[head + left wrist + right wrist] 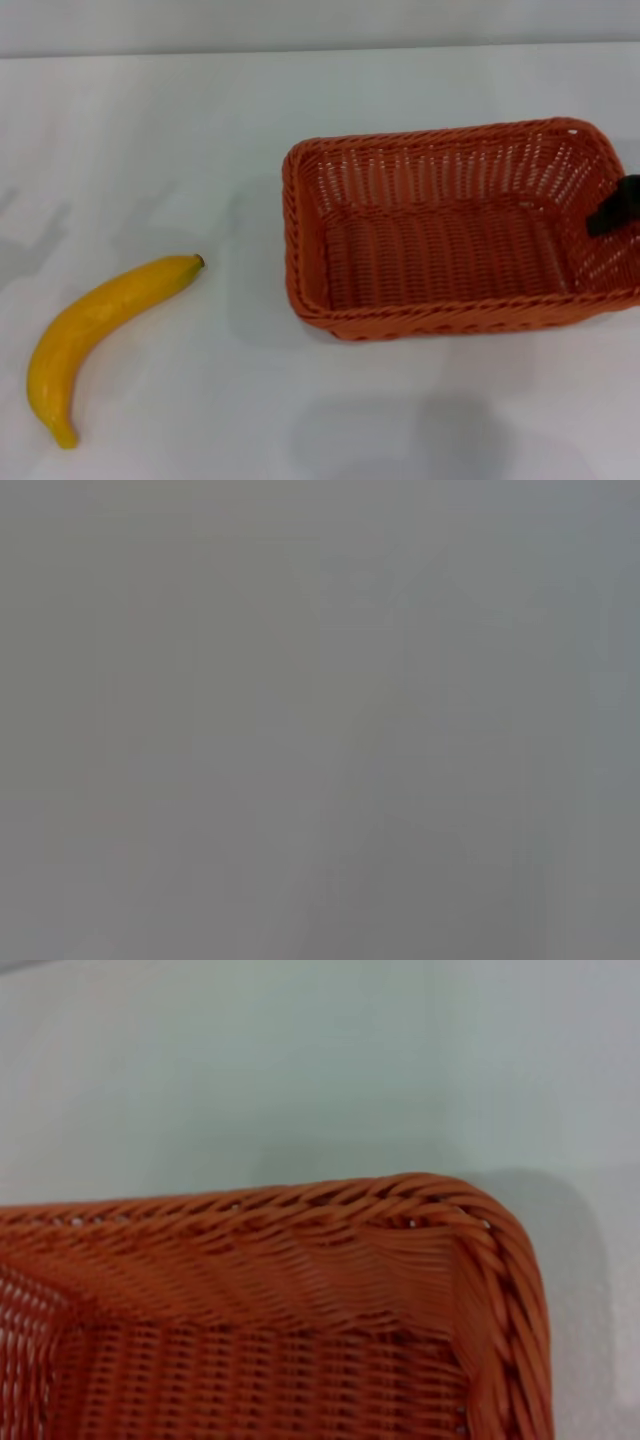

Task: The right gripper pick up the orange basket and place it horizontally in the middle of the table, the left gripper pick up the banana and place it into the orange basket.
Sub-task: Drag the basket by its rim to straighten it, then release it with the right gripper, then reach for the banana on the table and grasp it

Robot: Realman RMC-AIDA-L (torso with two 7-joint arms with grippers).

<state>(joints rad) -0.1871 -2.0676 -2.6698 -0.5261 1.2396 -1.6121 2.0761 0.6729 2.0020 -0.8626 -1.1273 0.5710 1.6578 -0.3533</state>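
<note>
The orange basket (450,240) rests flat on the white table (200,150), right of centre, its long side running left to right and its inside empty. A black part of my right gripper (612,208) shows at the basket's right wall, just inside the rim at the picture's edge. The right wrist view looks closely down on one rounded corner of the orange basket (300,1310) with bare table (300,1080) beyond it. The yellow banana (95,325) lies on the table at the near left, well apart from the basket. My left gripper is out of view.
The left wrist view shows only a featureless grey surface. Open tabletop lies between the banana and the basket, and along the front edge.
</note>
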